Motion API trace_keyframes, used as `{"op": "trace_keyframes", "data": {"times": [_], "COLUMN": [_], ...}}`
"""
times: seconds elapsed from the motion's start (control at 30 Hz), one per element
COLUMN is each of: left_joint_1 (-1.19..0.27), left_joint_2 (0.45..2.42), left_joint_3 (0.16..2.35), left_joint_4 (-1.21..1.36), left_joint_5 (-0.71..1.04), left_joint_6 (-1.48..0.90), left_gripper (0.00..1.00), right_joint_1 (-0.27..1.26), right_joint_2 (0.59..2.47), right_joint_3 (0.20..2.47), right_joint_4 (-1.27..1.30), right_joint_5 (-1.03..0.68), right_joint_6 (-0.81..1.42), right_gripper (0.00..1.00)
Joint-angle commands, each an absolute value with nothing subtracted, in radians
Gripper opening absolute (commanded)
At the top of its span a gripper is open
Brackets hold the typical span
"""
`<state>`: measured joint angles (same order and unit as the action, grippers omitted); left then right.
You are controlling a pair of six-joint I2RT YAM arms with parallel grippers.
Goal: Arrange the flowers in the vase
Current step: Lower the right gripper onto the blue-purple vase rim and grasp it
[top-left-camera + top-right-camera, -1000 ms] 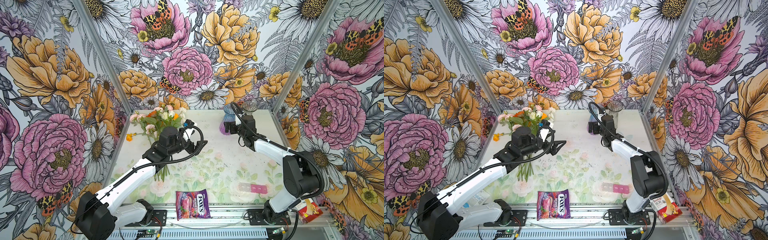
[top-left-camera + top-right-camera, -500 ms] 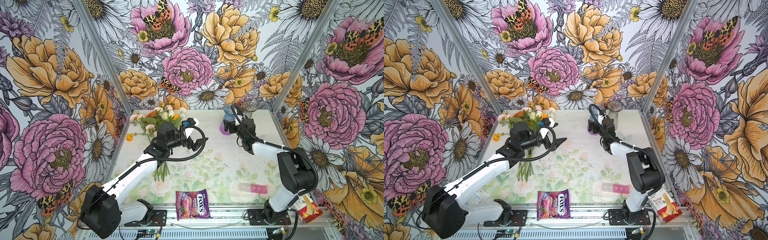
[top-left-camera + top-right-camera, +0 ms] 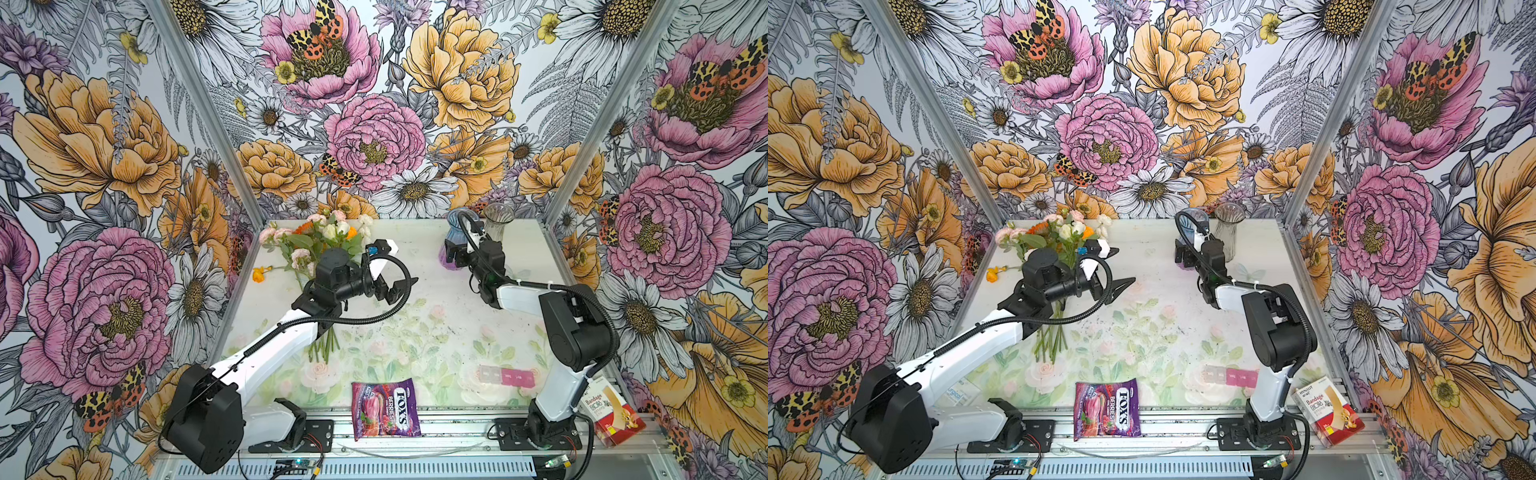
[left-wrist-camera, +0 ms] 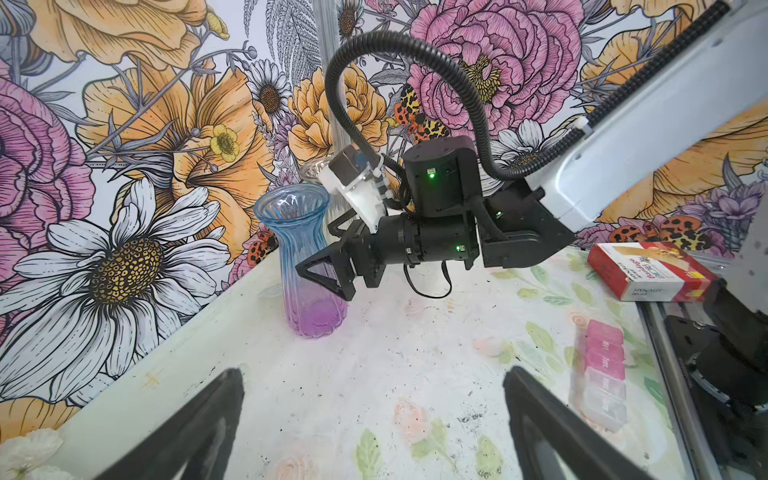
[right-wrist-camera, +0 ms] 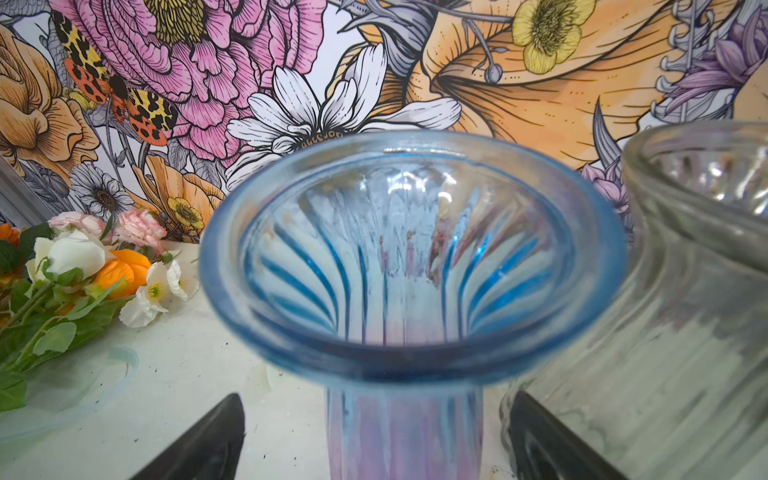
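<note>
The flowers (image 3: 320, 239) (image 3: 1054, 235) (image 5: 83, 266) lie in a bunch at the back left of the table, stems (image 3: 324, 347) toward the front. One orange bloom (image 3: 258, 274) lies apart beside them. The vase (image 3: 454, 232) (image 3: 1187, 226) (image 4: 305, 266) (image 5: 399, 257), blue glass fading to purple, stands upright at the back right. My right gripper (image 3: 455, 259) (image 3: 1185, 259) (image 4: 316, 249) (image 5: 374, 436) is open, with its fingers either side of the vase's neck and gaps showing. My left gripper (image 3: 399, 266) (image 3: 1117, 268) (image 4: 374, 415) hangs open and empty just right of the bunch.
A clear ribbed glass vase (image 3: 497, 220) (image 5: 685, 311) stands right next to the blue one. A candy bag (image 3: 384, 409) lies at the front edge and a pink pill organiser (image 3: 507, 376) at the front right. A bandage box (image 3: 615, 415) sits on the rail. Patterned walls enclose three sides.
My right arm has folded forward, bringing its open gripper closer round the blue vase. The left gripper has shifted slightly toward the back, still open and empty.
</note>
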<state>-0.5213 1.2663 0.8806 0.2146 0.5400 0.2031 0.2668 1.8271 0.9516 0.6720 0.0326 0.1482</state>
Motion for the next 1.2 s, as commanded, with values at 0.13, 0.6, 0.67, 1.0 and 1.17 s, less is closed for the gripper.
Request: {"op": "trace_keyframes", "data": {"times": [0.13, 0.6, 0.67, 1.0, 1.17], "left_joint_1": [-0.524, -0.522, -0.522, -0.522, -0.521], "left_joint_2": [1.267, 1.287, 1.291, 1.313, 1.319], "left_joint_3": [0.882, 0.885, 0.885, 0.891, 0.896], "left_joint_4": [0.245, 0.241, 0.239, 0.236, 0.229], "left_joint_5": [0.545, 0.557, 0.560, 0.564, 0.567], "left_joint_6": [0.179, 0.186, 0.186, 0.184, 0.185], "left_gripper": [0.99, 0.99, 0.99, 0.99, 0.99], "right_joint_1": [0.255, 0.241, 0.240, 0.234, 0.235], "right_joint_2": [1.890, 1.941, 1.942, 1.978, 1.991], "right_joint_3": [0.983, 1.017, 1.028, 1.077, 1.077], "right_joint_4": [0.768, 0.851, 0.846, 0.840, 0.874], "right_joint_5": [0.064, 0.057, 0.055, 0.041, 0.025], "right_joint_6": [0.121, 0.148, 0.141, 0.140, 0.139], "right_gripper": [1.00, 0.99, 1.00, 0.99, 0.95]}}
